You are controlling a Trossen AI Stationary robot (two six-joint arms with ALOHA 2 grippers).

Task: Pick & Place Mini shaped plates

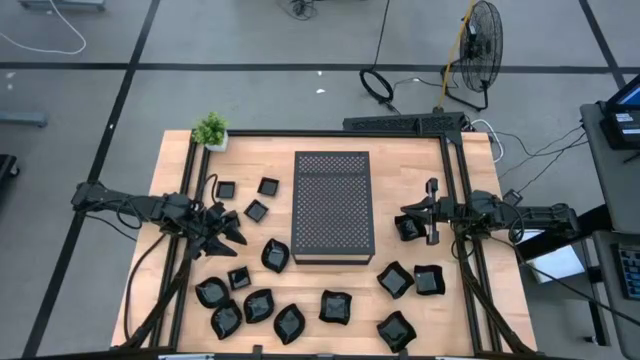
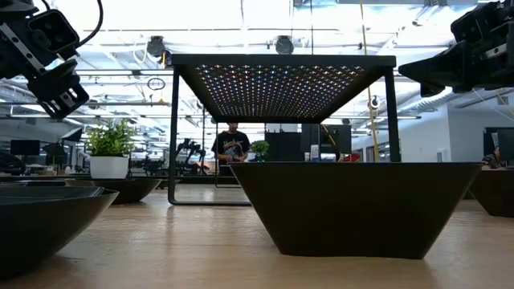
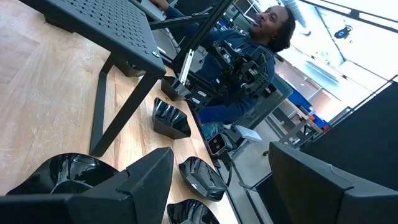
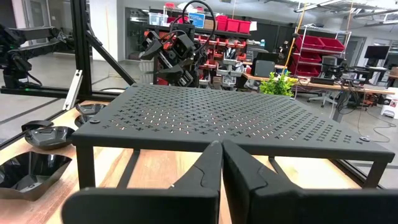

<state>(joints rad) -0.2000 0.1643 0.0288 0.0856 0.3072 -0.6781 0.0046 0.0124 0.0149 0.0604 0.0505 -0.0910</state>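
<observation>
Several glossy black mini shaped plates lie flat on the wooden table (image 1: 400, 160). Three are on the left (image 1: 256, 211), many along the near side (image 1: 289, 322) and one on the right (image 1: 407, 228). My left gripper (image 1: 232, 232) (image 3: 224, 186) hovers open at the left, level, with plates (image 3: 202, 177) on the table ahead of it and nothing between its fingers. My right gripper (image 1: 405, 212) (image 4: 222, 155) hovers shut at the right, level, pointing at the perforated stand (image 4: 230, 115). It is near the right-hand plate.
A large dark perforated rectangular stand (image 1: 333, 207) on thin legs occupies the table's middle between the arms. A small potted plant (image 1: 211, 130) stands at the far left corner. A dark frame (image 1: 455, 170) borders the table. A person (image 3: 249, 62) sits beyond the table's right edge.
</observation>
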